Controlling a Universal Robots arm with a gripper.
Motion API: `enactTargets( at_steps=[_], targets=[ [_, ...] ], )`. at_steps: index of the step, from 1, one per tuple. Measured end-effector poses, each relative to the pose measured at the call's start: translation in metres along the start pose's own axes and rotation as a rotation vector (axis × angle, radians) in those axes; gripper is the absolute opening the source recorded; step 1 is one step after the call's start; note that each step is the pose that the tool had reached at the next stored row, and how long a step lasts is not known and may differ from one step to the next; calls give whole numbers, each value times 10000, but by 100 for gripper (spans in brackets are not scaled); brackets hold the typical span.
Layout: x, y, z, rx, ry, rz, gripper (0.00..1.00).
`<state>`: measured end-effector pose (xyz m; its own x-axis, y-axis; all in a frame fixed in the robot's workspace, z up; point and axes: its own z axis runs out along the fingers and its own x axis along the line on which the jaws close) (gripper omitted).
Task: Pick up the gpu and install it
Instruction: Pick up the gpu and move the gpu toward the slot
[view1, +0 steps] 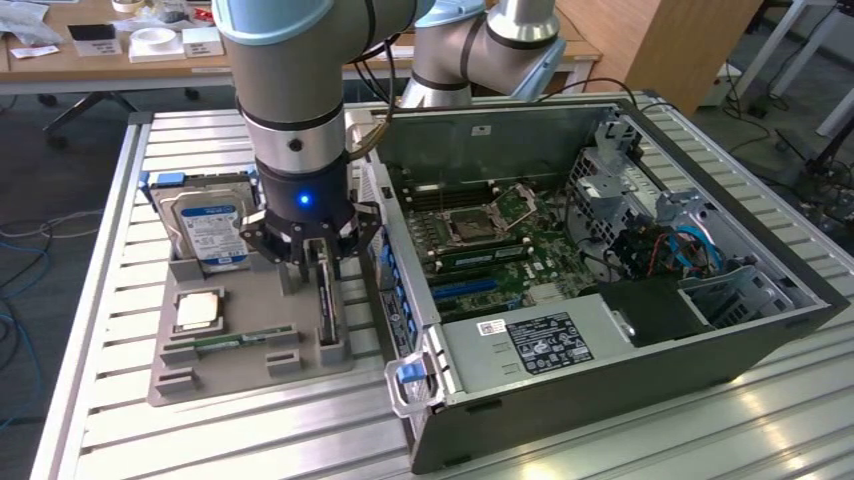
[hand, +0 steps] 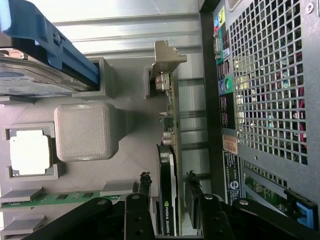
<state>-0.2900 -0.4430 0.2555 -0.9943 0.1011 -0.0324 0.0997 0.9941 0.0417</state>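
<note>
Gpu (view1: 326, 315) stands on edge along the grey tray's (view1: 254, 375) right edge, with a hard drive (view1: 207, 225) at the tray's far left corner. The tool (hand: 168, 186) straddles it, fingers apart, not gripping. An open computer case (view1: 627, 330) lies to the right.

A robotics lab is suggested: a robot arm (view1: 294, 90) is positioned over a ribbed aluminium table (view1: 107, 440), on which an opened computer case (view1: 641, 390) and a grey parts fixture (view1: 240, 375) are set. A cluttered wooden desk (view1: 54, 65) is seen at eleven o'clock, loose cables (view1: 20, 235) on the floor at nine.
</note>
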Motion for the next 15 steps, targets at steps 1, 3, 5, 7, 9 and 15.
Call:
enactTargets(
  at_steps=[1,3,5,7,9,15],
  targets=[
    [0,0,7,-3,-3,-1,42],
    [0,-1,14,2,1,-1,42],
    [1,-1,18,4,3,0,42],
    [1,-1,20,3,2,0,42],
    [1,-1,33,-2,-2,0,42],
    [-1,-10,69,1,1,-2,42]
  ],
)
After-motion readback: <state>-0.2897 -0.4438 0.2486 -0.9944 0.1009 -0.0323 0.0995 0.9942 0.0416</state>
